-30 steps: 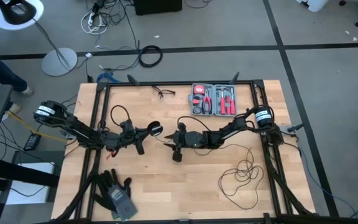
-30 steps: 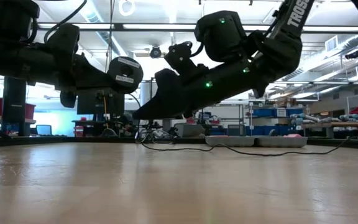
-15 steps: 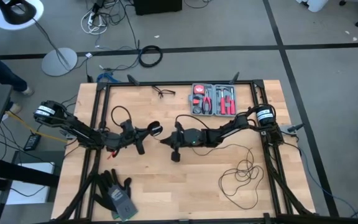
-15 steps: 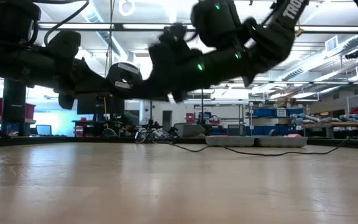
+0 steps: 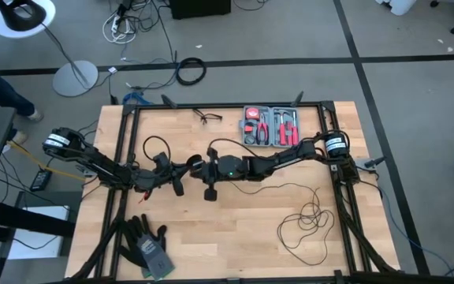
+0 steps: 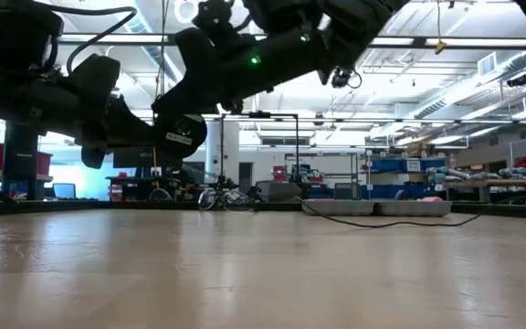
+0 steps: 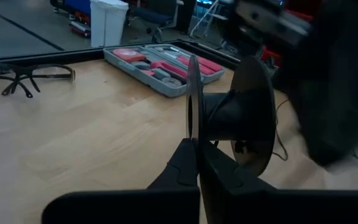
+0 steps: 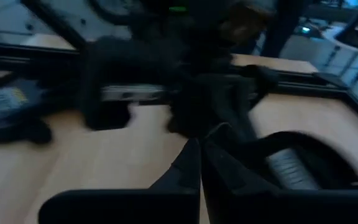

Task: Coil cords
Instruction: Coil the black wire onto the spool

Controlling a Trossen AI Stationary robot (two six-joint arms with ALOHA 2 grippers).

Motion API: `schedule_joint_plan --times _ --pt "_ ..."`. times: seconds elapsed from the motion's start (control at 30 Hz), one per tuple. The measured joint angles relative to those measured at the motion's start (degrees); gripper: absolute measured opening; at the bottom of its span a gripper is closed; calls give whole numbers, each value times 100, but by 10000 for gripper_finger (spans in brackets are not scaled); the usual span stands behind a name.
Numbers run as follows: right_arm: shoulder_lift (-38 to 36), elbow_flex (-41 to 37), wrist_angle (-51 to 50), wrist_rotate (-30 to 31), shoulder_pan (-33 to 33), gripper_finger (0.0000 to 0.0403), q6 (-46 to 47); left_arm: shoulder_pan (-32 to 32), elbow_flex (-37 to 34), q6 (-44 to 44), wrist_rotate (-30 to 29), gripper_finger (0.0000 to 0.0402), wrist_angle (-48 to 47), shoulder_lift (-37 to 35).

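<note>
Two arms meet over counter (image 5: 235,229) centre, both raised. Left tool (image 7: 194,146) pinching spool (image 7: 229,118) by thin flange. Right tool (image 8: 199,149) pressed together, just beside spool; whether cord caught, cannot tell. Cord (image 5: 306,221) trails from right arm into loose tangle toward counter's right-front corner. Risk: tools colliding at spool; slack snagging on frame. Toolkit (image 5: 270,126) beyond spool, gloves (image 5: 148,244) at left-front; middle open.

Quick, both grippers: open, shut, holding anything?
Left gripper: shut on the spool's flange.
Right gripper: shut beside the left one; holding anything cannot be told.
</note>
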Motion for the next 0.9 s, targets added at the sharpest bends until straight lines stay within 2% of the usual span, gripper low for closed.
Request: schedule_joint_plan --times 0.2,0.47,0.6,0.67,0.8,0.9 --pt "-331 232 -944 257 -67 0 -15 4 -2 -4 44 1 -38 0" --pt "-1023 242 -2411 1046 -229 0 261 3 0 -22 107 1 134 0" --pt "-1098 242 -3180 1026 -352 2 865 2 0 17 212 1 420 0" --pt "-1080 230 -3505 828 -391 7 1037 2 0 101 286 1 536 0" --pt "-971 -15 -3404 318 -393 20 1291 2 0 138 314 1 629 0" --pt "-807 -362 -2866 187 -321 28 1474 2 0 142 311 1 647 2"
